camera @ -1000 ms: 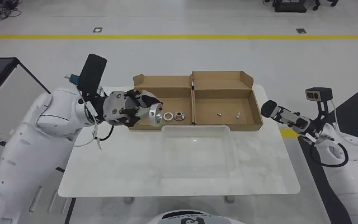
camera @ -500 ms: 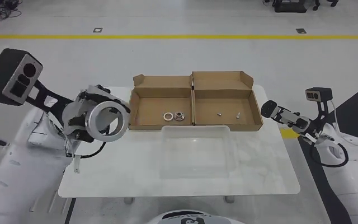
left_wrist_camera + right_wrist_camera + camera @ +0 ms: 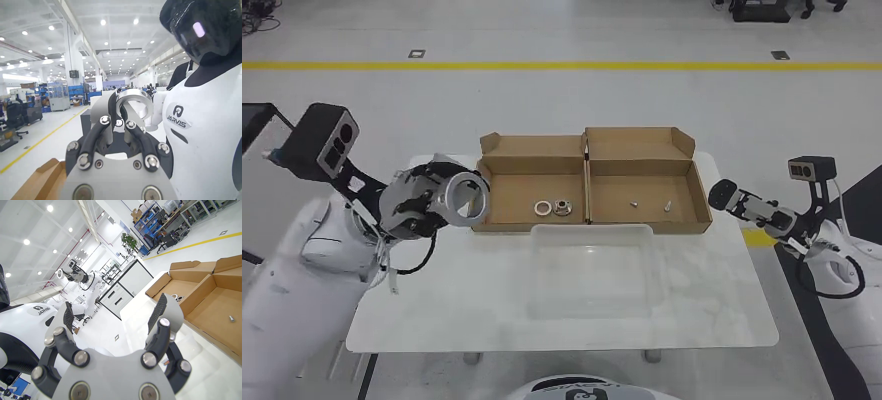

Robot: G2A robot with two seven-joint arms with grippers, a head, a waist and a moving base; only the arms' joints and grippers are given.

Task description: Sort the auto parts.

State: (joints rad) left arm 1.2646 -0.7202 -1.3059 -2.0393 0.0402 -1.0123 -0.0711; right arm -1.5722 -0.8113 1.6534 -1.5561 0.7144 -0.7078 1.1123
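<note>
Now, left gripper (image 3: 118,106) pinching a shiny ring (image 3: 144,113) by its wall, held up in the air beside the left box (image 3: 510,197), right gripper (image 3: 115,302) wide open, holding nothing, off the table (image 3: 442,300) on its right side.

Large silver ring (image 3: 143,111), clamped in left claw (image 3: 118,109), beside cardboard box (image 3: 527,165).

White table (image 3: 442,290), two cardboard boxes (image 3: 532,162), clear bin (image 3: 592,275)

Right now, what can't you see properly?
Top view: two tiny parts in the right cardboard box, too small to name.
Right wrist view: ring-shaped parts, partly hidden by a finger of the right gripper.
Left wrist view: a cardboard flap, cut off by the edge and the left gripper.
</note>
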